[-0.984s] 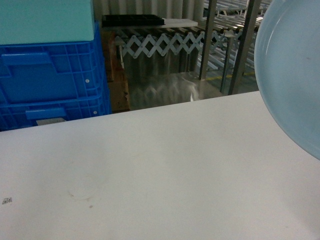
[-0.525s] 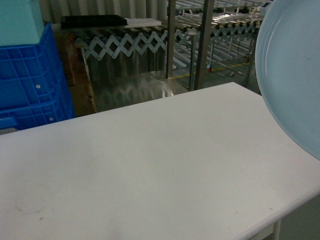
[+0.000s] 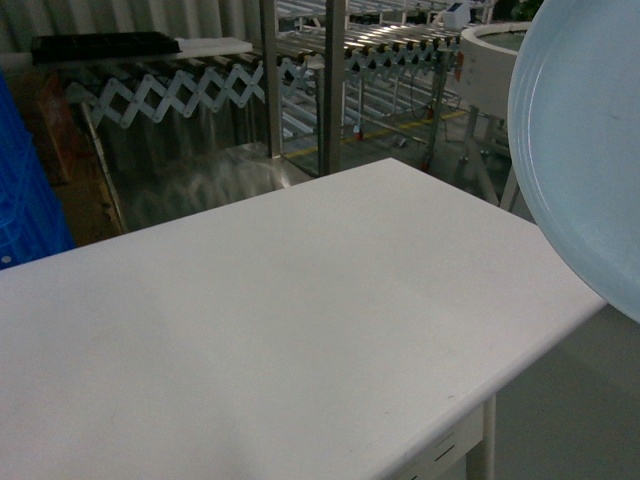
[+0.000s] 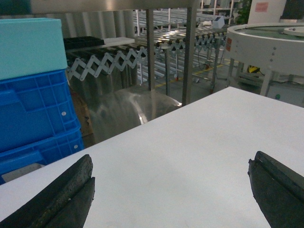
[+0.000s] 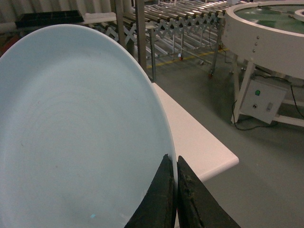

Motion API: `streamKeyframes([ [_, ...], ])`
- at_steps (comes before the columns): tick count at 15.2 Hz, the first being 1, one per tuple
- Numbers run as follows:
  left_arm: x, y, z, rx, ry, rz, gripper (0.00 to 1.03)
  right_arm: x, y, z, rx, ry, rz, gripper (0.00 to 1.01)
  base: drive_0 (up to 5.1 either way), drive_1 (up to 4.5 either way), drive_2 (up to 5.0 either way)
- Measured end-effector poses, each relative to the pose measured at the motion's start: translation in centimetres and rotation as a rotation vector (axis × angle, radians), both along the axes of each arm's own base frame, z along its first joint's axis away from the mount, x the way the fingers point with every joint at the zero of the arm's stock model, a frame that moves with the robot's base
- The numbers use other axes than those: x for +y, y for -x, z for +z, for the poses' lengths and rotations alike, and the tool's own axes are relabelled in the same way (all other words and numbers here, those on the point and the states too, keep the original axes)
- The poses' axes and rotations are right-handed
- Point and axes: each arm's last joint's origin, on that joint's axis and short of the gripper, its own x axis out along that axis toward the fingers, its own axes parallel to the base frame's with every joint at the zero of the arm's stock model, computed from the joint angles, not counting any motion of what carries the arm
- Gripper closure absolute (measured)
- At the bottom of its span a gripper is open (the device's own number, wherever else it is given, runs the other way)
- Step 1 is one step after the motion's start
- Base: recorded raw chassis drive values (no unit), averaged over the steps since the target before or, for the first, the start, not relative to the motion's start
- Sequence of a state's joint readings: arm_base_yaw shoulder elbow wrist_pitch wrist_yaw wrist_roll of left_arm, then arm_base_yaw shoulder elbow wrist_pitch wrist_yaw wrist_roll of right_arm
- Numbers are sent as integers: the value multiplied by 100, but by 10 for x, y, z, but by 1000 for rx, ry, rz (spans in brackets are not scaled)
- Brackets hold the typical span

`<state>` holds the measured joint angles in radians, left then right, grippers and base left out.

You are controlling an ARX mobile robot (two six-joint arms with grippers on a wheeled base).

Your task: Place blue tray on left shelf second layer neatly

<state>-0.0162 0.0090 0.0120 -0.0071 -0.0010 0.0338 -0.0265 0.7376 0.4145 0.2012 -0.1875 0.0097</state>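
Blue tray is hanging in the air, tilted up on edge, at the right end of the white table; right gripper is pinching its rim between both fingers. Left gripper is hovering over the table top, fingers spread wide, gripping nothing. Beyond the table's left end, blue crates are standing stacked with a teal box on top. Farther back, an expanding roller conveyor is running across, and a white round conveyor is standing at right
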Motion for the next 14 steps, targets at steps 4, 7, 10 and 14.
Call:
streamKeyframes([
  [4, 0, 0, 0, 0, 0, 0, 5, 0, 0, 0, 1, 0, 0, 99, -143, -143, -143],
  [7, 0, 0, 0, 0, 0, 0, 5, 0, 0, 0, 0, 0, 0, 99, -137, -137, -137],
  [10, 0, 0, 0, 0, 0, 0, 5, 0, 0, 0, 1, 0, 0, 99, -128, -128, -128],
  [14, 0, 0, 0, 0, 0, 0, 5, 0, 0, 0, 0, 0, 0, 99, -131, -131, -131],
])
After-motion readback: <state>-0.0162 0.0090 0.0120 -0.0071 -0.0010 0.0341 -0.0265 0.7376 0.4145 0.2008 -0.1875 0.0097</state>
